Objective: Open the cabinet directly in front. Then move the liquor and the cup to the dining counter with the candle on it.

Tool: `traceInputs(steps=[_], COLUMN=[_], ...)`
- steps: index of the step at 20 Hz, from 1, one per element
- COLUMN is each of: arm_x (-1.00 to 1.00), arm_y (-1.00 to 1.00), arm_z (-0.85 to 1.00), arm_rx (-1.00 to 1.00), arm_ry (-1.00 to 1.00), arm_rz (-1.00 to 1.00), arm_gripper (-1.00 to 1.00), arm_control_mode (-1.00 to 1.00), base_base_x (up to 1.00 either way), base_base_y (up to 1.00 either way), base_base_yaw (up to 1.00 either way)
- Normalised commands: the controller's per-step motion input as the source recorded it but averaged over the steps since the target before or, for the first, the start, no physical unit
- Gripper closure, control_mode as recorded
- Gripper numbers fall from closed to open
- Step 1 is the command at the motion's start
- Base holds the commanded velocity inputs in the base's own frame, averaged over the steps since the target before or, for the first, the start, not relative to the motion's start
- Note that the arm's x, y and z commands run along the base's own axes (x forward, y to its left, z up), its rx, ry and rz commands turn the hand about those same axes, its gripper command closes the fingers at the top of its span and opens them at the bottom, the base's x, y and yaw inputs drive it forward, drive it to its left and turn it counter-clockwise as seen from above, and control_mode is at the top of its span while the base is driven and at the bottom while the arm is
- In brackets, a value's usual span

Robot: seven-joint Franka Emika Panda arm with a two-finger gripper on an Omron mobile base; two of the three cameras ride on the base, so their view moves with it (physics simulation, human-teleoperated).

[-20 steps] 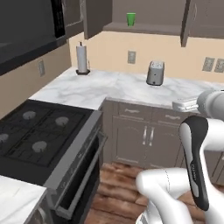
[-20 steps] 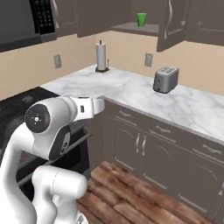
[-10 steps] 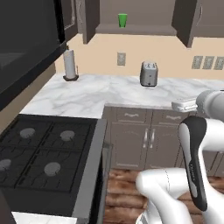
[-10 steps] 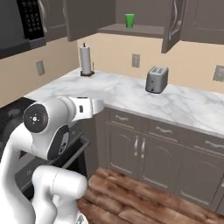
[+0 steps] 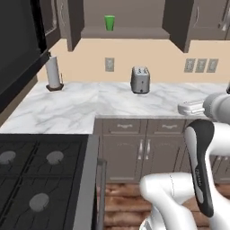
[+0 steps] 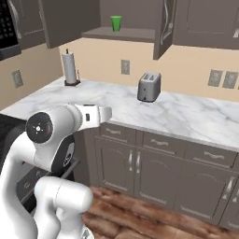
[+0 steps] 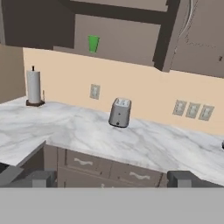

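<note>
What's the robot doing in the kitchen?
The robot is facing a wall cabinet whose two doors are swung open. A little green cup stands on its shelf, above a marble worktop with a toaster and a paper towel roll. The gripper is open and holds nothing; it is well back from the cup, pointed toward the shelf. No bottle can be seen on the shelf. Nothing has been picked up yet.

A toaster (image 5: 140, 79) and paper-towel roll (image 5: 53, 72) stand on the marble tabletop (image 5: 90, 105); a green cup (image 5: 109, 22) sits on the open cabinet's shelf (image 5: 130, 32).
</note>
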Motion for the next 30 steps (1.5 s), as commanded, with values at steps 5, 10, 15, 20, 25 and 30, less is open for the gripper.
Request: traceInputs(steps=[5, 10, 15, 20, 25, 30], arm_x=[0.0, 0.0, 0.0, 0.0, 0.0, 0.0], arm_y=[0.0, 0.0, 0.0, 0.0, 0.0, 0.0], arm_z=[0.0, 0.0, 0.0, 0.0, 0.0, 0.0], arm_rx=[0.0, 0.0, 0.0, 0.0, 0.0, 0.0], arm_ry=[0.0, 0.0, 0.0, 0.0, 0.0, 0.0], arm_rz=[0.0, 0.0, 0.0, 0.0, 0.0, 0.0], arm_gripper=[-1.0, -1.0, -1.0, -1.0, -1.0, -1.0], arm_control_mode=[1.0, 1.0, 1.0, 1.0, 1.0, 1.0], base_base_x=[0.57, 0.52, 0.46, 0.54, 0.7, 0.94], base_base_y=[0.18, 0.52, 0.71, 0.62, 0.68, 0.53], base_base_yaw=[-0.13, -0.1, -0.11, -0.12, -0.1, 0.0])
